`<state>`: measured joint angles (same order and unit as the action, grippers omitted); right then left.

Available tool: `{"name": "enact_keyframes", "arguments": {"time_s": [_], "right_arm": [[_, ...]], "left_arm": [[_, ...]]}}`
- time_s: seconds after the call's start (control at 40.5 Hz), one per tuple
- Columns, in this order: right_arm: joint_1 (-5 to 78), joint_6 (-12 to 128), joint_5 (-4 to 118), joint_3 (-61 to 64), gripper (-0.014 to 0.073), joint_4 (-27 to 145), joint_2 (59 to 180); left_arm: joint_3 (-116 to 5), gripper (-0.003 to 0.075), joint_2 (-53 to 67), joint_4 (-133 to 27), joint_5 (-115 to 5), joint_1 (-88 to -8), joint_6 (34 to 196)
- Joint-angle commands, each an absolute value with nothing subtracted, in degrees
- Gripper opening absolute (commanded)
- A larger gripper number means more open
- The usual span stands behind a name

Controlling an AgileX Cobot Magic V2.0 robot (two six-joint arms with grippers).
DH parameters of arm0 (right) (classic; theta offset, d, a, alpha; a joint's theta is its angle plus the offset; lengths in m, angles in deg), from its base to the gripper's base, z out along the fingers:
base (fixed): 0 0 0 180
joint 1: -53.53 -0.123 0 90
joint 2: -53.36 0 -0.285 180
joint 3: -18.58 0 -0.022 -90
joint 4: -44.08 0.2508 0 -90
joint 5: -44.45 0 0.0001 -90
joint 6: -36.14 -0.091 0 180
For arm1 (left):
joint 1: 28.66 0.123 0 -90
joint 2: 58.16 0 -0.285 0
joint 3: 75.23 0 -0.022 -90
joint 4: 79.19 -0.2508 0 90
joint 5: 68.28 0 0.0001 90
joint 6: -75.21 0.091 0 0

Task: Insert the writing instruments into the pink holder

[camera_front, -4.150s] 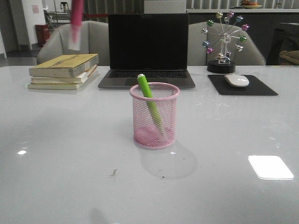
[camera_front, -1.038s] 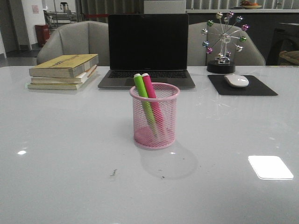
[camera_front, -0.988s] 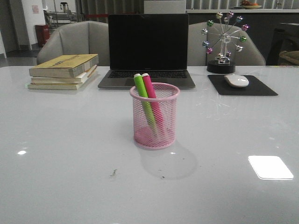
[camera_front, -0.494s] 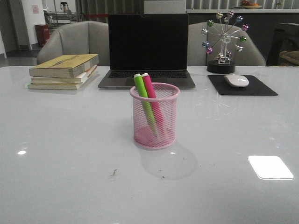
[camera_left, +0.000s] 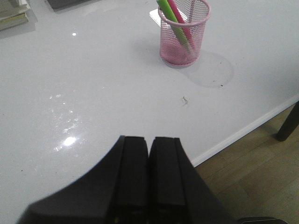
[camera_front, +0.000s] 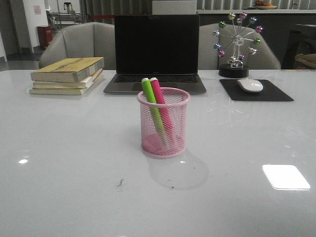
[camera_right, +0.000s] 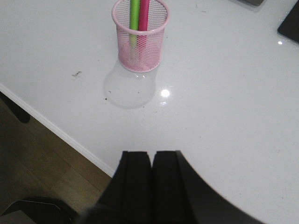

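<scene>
The pink holder [camera_front: 163, 122] stands upright in the middle of the white table. Inside it lean the lime green marker [camera_front: 152, 108] and the magenta marker [camera_front: 161, 106], side by side, their whitish ends poking above the rim. The left wrist view shows the pink holder [camera_left: 184, 32] far ahead of my left gripper [camera_left: 149, 139], which is shut and empty near the table's front edge. Seen from the right wrist, the pink holder [camera_right: 140, 36] sits well away from my right gripper [camera_right: 150, 153], also shut with nothing in it. Neither gripper appears in the front view.
Behind the holder sit an open, dark-screen laptop [camera_front: 156, 52], a stack of books [camera_front: 67, 75] at back left, and a mouse [camera_front: 250, 85] on a black pad beside a ferris-wheel ornament [camera_front: 237, 44] at back right. The table's front edge [camera_left: 243, 133] and the wooden floor show below both wrists.
Four seconds ago only the green marker stood in the cup and the magenta one hung high at the upper left. Over the last second nothing on the table has moved.
</scene>
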<state>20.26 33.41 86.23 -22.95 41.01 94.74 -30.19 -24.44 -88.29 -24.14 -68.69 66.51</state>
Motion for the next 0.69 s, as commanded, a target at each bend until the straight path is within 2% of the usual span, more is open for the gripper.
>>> {"name": "enact_keyframes", "arguments": {"time_s": [0.0,0.173,0.42,0.519,0.667], "right_arm": [[20.46,33.68,82.66,-21.45,0.0056,40.42,94.75],[20.46,33.68,82.72,-21.45,0.0056,40.42,94.75],[20.46,33.68,82.78,-21.45,0.0056,40.42,94.75],[20.46,33.68,82.78,-21.45,0.0056,40.42,94.75],[20.46,33.68,82.78,-21.45,0.0056,40.42,94.75]], "left_arm": [[-31.12,0.0091,-25.19,-88.77,-28.41,-68.65,65.92],[-27.37,0.0092,-29.16,-90.43,-33.78,-60.25,65.92],[-8.79,0.0092,-42.38,-87.42,-61.45,-41.22,65.92],[-2.94,0.0092,-47.09,-82.22,-64.85,-35.81,65.92],[1.82,0.0092,-51.97,-79.68,-64.85,-32.05,65.92]]}}
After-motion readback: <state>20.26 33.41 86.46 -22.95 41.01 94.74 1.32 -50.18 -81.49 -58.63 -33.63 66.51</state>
